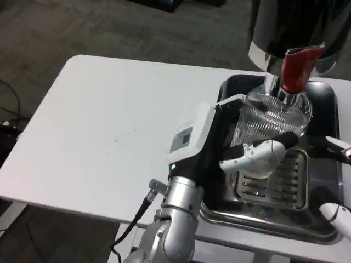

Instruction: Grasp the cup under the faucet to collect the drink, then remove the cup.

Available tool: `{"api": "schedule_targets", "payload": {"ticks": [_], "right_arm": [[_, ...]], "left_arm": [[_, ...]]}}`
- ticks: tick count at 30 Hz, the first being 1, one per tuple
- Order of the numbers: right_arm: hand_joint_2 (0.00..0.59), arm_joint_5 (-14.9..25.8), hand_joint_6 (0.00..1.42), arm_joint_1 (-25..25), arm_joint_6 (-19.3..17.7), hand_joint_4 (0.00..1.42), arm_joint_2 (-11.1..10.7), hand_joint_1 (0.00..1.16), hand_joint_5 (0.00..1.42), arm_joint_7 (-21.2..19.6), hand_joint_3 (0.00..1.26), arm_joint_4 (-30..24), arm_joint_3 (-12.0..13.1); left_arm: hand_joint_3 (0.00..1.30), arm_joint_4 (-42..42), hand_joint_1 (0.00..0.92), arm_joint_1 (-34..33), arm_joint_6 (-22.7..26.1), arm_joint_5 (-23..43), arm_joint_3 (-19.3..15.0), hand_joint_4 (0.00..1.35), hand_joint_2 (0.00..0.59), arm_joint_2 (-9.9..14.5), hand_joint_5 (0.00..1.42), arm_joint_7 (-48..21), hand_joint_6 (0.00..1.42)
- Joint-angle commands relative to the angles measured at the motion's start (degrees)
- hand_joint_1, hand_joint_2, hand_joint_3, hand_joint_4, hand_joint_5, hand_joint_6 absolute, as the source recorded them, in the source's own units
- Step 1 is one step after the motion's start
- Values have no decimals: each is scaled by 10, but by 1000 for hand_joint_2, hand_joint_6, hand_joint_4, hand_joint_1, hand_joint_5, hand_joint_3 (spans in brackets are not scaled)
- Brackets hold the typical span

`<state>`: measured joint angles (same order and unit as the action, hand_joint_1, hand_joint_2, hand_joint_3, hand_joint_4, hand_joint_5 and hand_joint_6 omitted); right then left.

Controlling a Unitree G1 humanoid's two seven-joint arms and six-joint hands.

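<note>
A clear ribbed glass cup (270, 121) is held by my left hand (230, 147), whose fingers (258, 154) wrap around its front. The cup is lifted above the metal drip tray (323, 181) and its rim sits right below the red tap handle (297, 68) of the shiny dispenser (290, 27). The spout itself shows just below the handle, at the cup's mouth. My right hand (334, 181) shows at the right edge over the tray, fingers apart, holding nothing.
The slotted grate (277, 183) lies in the tray under the cup. White table (109, 126) stretches wide to the left. The dispenser body towers at the back right, close above the cup.
</note>
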<state>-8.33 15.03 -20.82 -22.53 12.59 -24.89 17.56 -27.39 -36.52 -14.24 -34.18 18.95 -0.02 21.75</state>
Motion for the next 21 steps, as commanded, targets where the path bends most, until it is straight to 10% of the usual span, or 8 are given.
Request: {"api": "schedule_targets", "payload": {"ticks": [1, 21], "right_arm": [[379, 6, 83, 4, -10, 253, 2, 377, 184, -3, 215, 4, -1], [382, 5, 82, 1, -9, 253, 6, 366, 184, -7, 215, 3, -12]], "left_arm": [[704, -5, 203, -11, -4, 1, 1, 723, 330, -5, 565, 8, 398], [697, 28, 201, 36, -4, -5, 32, 675, 328, 14, 554, -24, 412]]}}
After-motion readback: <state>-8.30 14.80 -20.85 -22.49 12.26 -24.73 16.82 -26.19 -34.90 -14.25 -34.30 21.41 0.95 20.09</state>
